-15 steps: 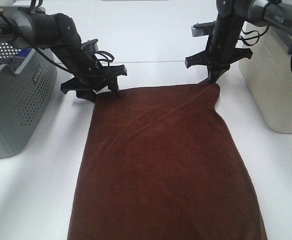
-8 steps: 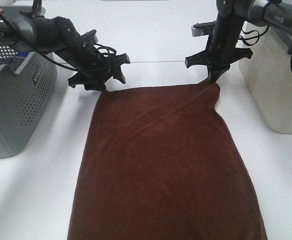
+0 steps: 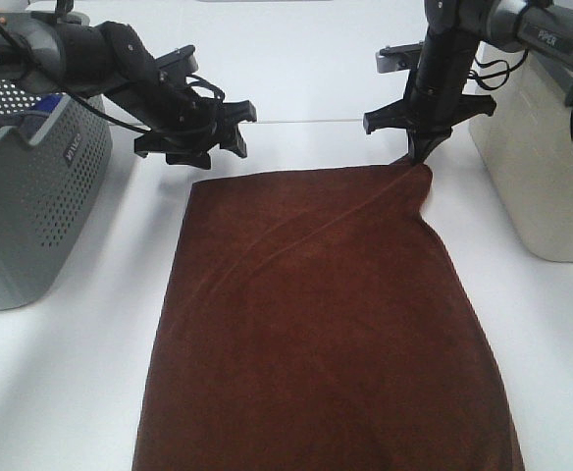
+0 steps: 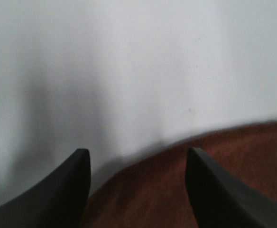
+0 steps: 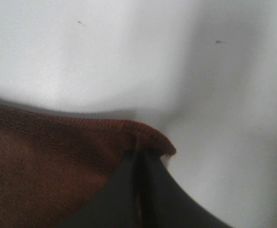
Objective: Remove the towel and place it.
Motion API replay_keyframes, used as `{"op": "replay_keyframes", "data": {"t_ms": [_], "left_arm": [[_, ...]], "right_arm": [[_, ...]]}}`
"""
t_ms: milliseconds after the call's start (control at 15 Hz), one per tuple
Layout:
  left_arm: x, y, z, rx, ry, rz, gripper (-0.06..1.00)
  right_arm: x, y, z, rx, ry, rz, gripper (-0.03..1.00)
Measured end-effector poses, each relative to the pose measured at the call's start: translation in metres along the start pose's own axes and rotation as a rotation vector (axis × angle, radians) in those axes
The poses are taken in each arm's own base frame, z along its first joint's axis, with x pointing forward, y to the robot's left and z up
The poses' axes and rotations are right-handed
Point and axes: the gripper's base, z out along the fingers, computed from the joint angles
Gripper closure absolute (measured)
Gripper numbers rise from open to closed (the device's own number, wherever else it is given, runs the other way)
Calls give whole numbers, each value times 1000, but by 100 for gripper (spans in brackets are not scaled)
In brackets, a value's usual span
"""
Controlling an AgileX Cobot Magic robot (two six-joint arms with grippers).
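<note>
At the far left corner of the dark reddish-brown rectangular terry towel [image 3: 326,324], the left hand [image 3: 239,132] has risen clear of the cloth. Its fingers stand apart with nothing between them, so that corner is not yet gripped and probably needs a fresh approach. The right hand [image 3: 419,152] stays clamped on the far right corner, drawing it into a peak. The towel lies spread on the white bench [image 3: 306,59], one diagonal crease running from the pinched corner.

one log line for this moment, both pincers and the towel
left pincer: open, near towel far-left corner, holding nothing | right pincer: shut on towel far-right corner | towel: spread on table
</note>
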Motion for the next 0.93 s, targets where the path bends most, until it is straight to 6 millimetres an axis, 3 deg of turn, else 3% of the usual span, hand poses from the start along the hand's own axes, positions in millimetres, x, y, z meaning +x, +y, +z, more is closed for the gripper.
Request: {"op": "replay_keyframes", "data": {"t_ms": [333, 933], "left_arm": [[6, 10, -4, -119, 88, 101, 37], [12, 10, -8, -138, 157, -46, 37]], "right_arm": [[0, 0, 0, 0, 1, 0, 97], [0, 0, 0, 0, 1, 0, 97]]}}
